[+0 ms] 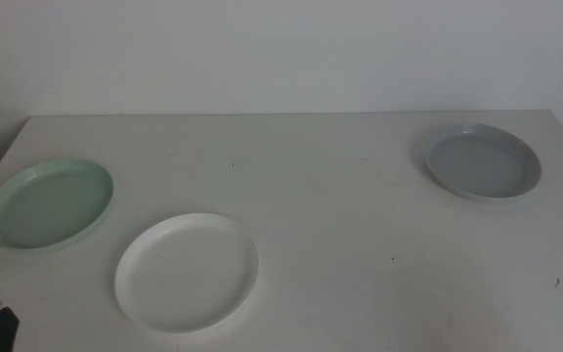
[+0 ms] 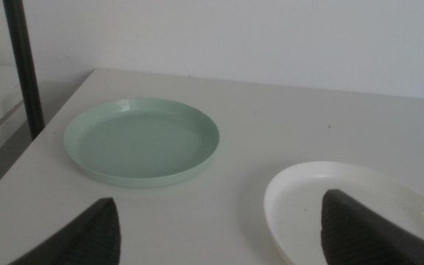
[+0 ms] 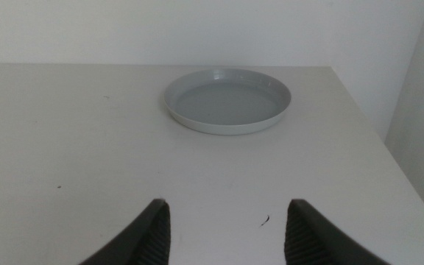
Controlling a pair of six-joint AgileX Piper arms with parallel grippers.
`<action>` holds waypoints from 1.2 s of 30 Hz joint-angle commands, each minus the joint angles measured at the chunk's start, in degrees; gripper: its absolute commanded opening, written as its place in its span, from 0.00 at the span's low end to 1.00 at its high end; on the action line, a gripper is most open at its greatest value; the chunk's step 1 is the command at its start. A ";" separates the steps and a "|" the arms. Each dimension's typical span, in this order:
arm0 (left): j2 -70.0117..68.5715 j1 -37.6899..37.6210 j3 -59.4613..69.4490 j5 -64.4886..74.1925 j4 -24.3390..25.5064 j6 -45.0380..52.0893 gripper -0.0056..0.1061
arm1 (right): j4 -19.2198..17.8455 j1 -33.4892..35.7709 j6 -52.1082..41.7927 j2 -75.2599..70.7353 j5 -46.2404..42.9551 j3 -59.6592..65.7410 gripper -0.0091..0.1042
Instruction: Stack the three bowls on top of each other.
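So all three look light, stiff and slick: shallow mint-green plastic-looking dish (image 1: 49,203) at 9 o'clock, white one (image 1: 187,272) at 7, grey-blue one (image 1: 482,161) at 2. Pinch the rims; left gripper (image 2: 219,228) and right gripper (image 3: 227,232) both gape empty.

We've got three bowls sitting apart on the table (image 1: 321,196), none stacked: one bowl (image 2: 141,141) out ahead of our left gripper (image 2: 219,228), another bowl (image 2: 352,213) ahead and to the right of that gripper, and the third bowl (image 3: 227,100) well ahead of our right gripper (image 3: 227,228).
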 commanded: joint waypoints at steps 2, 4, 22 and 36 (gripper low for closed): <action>1.28 0.04 -3.54 -4.83 0.32 -0.61 0.99 | -0.79 -0.37 -0.16 -1.54 -4.20 -0.31 0.44; 3.17 0.04 -5.52 -4.75 0.32 -0.61 0.99 | -0.79 -0.37 -0.16 -1.54 -4.20 -0.31 0.44; 30.93 0.04 -38.08 16.65 0.59 -0.36 0.99 | -0.84 -0.37 -0.16 -1.54 -4.20 -0.31 0.44; 49.70 0.04 -64.73 38.10 -0.80 -0.23 0.99 | -0.84 -0.37 -0.16 -1.54 -4.20 -0.31 0.44</action>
